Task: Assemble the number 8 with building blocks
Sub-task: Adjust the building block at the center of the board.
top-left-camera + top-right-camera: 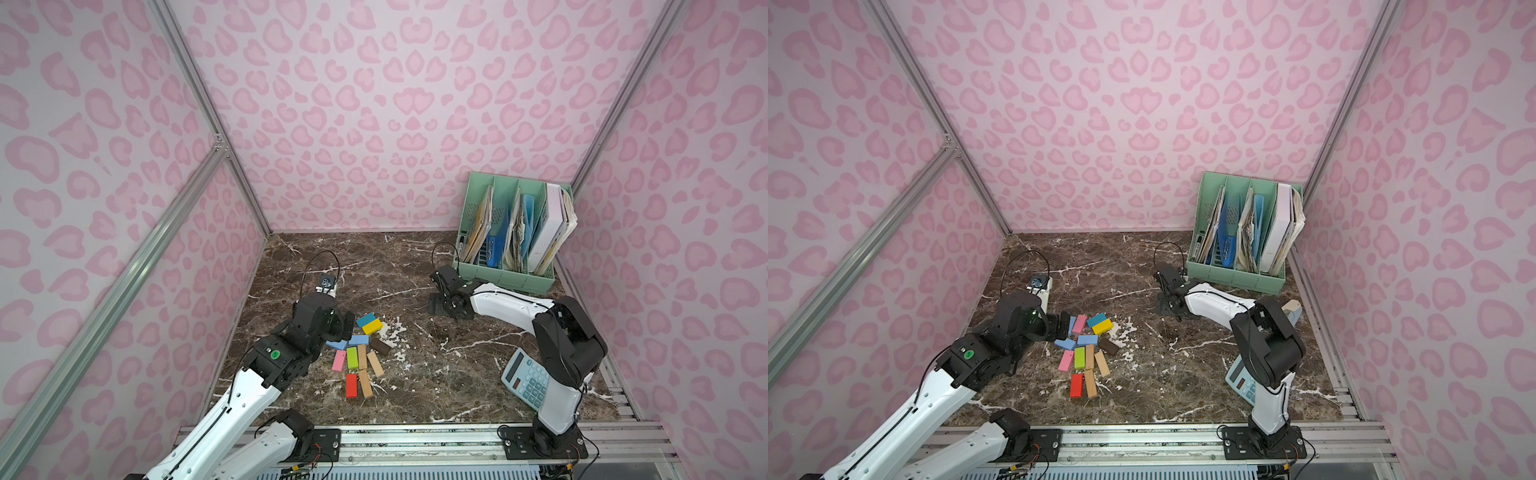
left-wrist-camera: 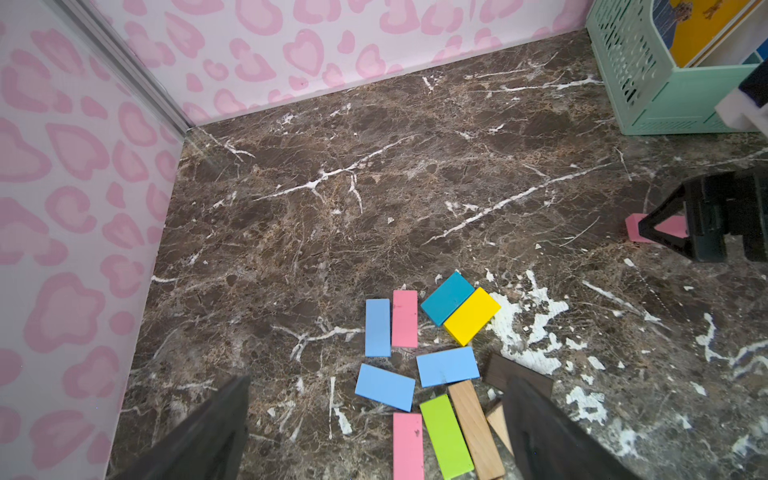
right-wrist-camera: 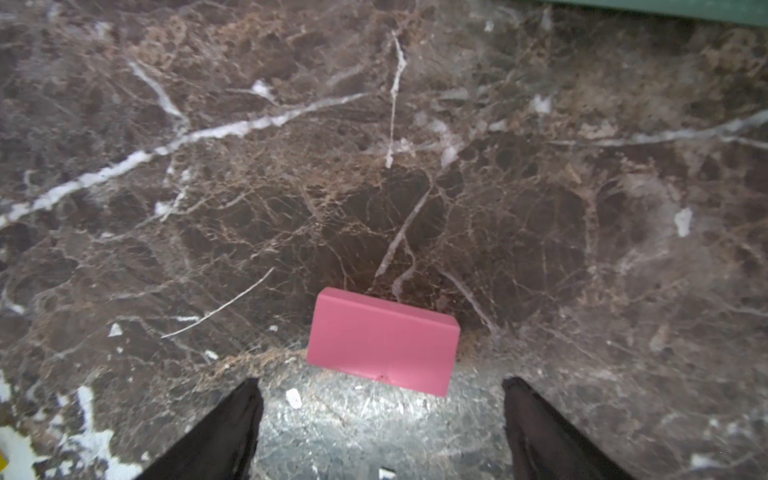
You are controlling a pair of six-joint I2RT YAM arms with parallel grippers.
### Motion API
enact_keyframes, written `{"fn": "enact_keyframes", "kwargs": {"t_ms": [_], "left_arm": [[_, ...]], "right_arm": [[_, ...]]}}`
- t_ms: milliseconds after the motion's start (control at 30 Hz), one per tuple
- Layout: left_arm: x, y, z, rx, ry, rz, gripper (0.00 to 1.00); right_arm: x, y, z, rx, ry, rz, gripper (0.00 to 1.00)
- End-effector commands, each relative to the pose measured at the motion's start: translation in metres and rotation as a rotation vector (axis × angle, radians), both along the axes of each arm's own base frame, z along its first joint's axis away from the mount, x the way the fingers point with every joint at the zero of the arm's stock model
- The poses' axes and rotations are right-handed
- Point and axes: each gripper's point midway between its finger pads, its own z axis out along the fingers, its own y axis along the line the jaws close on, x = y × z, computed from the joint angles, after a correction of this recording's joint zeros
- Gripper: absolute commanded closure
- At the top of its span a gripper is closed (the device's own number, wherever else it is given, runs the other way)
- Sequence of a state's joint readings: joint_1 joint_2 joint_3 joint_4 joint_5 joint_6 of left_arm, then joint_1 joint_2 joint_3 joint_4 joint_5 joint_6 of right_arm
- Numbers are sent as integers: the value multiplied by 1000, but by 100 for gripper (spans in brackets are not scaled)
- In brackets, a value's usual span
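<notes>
pink block lies flat on the marble table, all by itself, right at the tips of the right gripper. the gripper's two fingers are apart and nothing is between them. most of the block pokes out past the fingertips, so it is not in the gap yet. its long side runs across, from one finger toward the other, and it looks short enough to fit in the gap that way. in both top views the gripper hides this block. the other blocks are in a pile well away, on the left arm's side of the table, and they do not make an 8 yet. the left gripper is right beside the pile with its fingers wide apart, holding nothing. so the right arm is much nearer the pink block, and the left arm is nearer the pile. i think the next move is for the right gripper to reach a bit further and lower so the block sits between the fingers, then squeeze. a grab on the short ends may wobble, so turning the wrist to pinch the long sides could be safer. a green file rack stands just behind the right gripper, and a calculator lies by that arm.
</notes>
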State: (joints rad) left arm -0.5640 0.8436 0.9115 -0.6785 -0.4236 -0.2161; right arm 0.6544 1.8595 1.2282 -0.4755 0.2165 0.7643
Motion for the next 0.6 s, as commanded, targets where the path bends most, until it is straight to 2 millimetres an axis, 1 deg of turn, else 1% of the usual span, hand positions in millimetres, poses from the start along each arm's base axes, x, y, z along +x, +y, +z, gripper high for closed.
{"fn": "enact_keyframes", "kwargs": {"t_ms": [0, 167, 400, 567], "left_arm": [[-7, 9, -12, -8, 41, 58, 1], [-7, 13, -13, 16, 39, 72, 1], [-8, 11, -15, -2, 50, 68, 2], [-9, 11, -15, -6, 52, 71, 2]], "right_arm": [[-2, -5, -4, -4, 15, -69, 12], [1, -1, -6, 29, 23, -121, 16], [4, 7, -11, 80, 32, -171, 17], [7, 7, -15, 69, 41, -196, 22]]}}
